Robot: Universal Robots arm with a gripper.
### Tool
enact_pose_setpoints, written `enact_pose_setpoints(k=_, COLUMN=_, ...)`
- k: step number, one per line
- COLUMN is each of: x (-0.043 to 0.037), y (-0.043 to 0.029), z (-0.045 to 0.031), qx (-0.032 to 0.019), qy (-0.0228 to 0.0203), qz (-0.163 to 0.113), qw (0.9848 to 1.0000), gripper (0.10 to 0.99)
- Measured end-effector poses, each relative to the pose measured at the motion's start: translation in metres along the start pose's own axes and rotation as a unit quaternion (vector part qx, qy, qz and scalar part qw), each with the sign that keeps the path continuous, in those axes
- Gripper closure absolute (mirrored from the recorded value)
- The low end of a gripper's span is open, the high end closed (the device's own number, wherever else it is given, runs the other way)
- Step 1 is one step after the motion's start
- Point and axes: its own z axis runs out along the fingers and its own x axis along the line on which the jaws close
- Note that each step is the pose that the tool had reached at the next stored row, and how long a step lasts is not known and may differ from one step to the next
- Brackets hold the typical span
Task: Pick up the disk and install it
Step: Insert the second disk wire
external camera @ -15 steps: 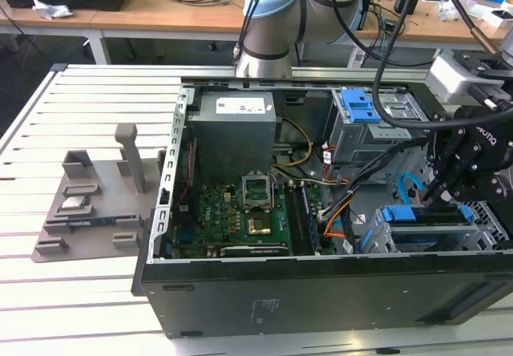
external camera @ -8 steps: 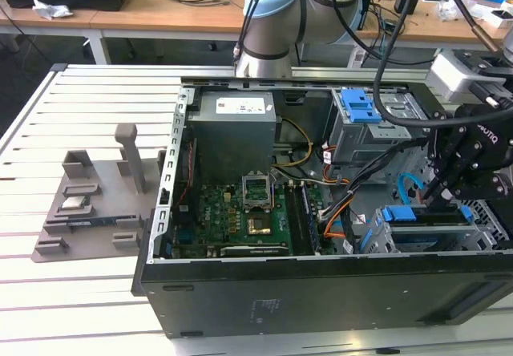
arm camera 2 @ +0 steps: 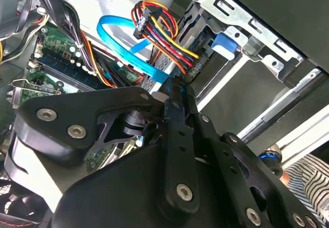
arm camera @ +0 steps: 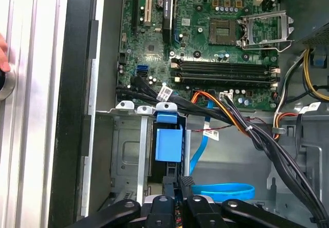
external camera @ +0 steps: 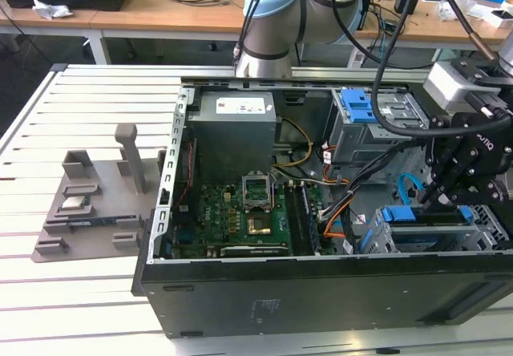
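Observation:
The disk (external camera: 405, 215), marked by its blue side bracket, sits edge-up in the lower drive cage (external camera: 481, 236) at the front corner of the open computer case, on the exterior view's right. In the first wrist view its blue bracket (arm camera: 168, 145) stands between the cage's metal rails. My gripper (external camera: 427, 204) hangs just over the disk. In both wrist views the black fingertips (arm camera: 187, 183) are a small gap apart, so the gripper (arm camera: 178, 179) is nearly shut right at the disk's near end. Whether the tips (arm camera 2: 175, 87) touch the disk I cannot tell.
Orange, black and blue cables (arm camera: 231, 110) cross beside the cage, next to the motherboard (external camera: 240, 220). An upper cage with a blue latch (external camera: 359, 106) and the power supply (external camera: 236, 127) stand further back. A grey fixture (external camera: 88, 212) lies left of the case. A person's finger (arm camera: 2, 53) and striped sleeve (arm camera 2: 308, 182) are near.

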Motion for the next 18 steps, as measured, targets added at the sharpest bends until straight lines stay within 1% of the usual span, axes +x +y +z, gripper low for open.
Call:
enact_pose_setpoints(k=6, x=-0.0002, y=-0.0002, z=0.0025, qx=0.0000, qy=-0.0017, qz=0.000, qw=1.0000, gripper=0.918)
enact_pose_setpoints(k=7, x=-0.0003, y=-0.0002, z=0.0021, qx=0.0000, qy=-0.0013, qz=0.000, qw=1.0000, gripper=0.851)
enact_pose_setpoints(k=9, x=-0.0002, y=0.0001, z=-0.0007, qx=0.0000, qy=-0.0010, qz=0.000, qw=1.0000, gripper=0.851)
enact_pose_setpoints(k=10, x=-0.0005, y=0.0004, z=-0.0041, qx=0.0000, qy=-0.0010, qz=0.000, qw=1.0000, gripper=0.851)
enact_pose_setpoints(k=11, x=-0.0022, y=0.0014, z=-0.0161, qx=0.0000, qy=-0.0008, qz=0.000, qw=1.0000, gripper=0.851)
enact_pose_setpoints(k=12, x=-0.0051, y=0.0022, z=-0.0264, qx=0.0000, qy=-0.0008, qz=0.000, qw=1.0000, gripper=0.851)
enact_pose_setpoints(k=13, x=-0.0073, y=0.0027, z=-0.0325, qx=0.0000, qy=-0.0008, qz=0.000, qw=1.0000, gripper=0.851)
enact_pose_setpoints(k=14, x=-0.0097, y=0.0029, z=-0.0361, qx=0.0000, qy=-0.0008, qz=0.000, qw=1.0000, gripper=0.851)
enact_pose_setpoints(k=15, x=-0.0124, y=0.0033, z=-0.0404, qx=0.0000, qy=-0.0008, qz=0.000, qw=1.0000, gripper=0.933)
enact_pose_setpoints(k=16, x=-0.0133, y=0.0034, z=-0.0418, qx=0.0000, qy=-0.0009, qz=0.000, qw=1.0000, gripper=0.933)
enact_pose_setpoints(k=17, x=-0.0137, y=0.0035, z=-0.0434, qx=0.0000, qy=-0.0007, qz=0.000, qw=1.0000, gripper=0.980)
enact_pose_setpoints(k=18, x=-0.0145, y=0.0037, z=-0.0460, qx=0.0000, qy=-0.0008, qz=0.000, qw=1.0000, gripper=0.980)
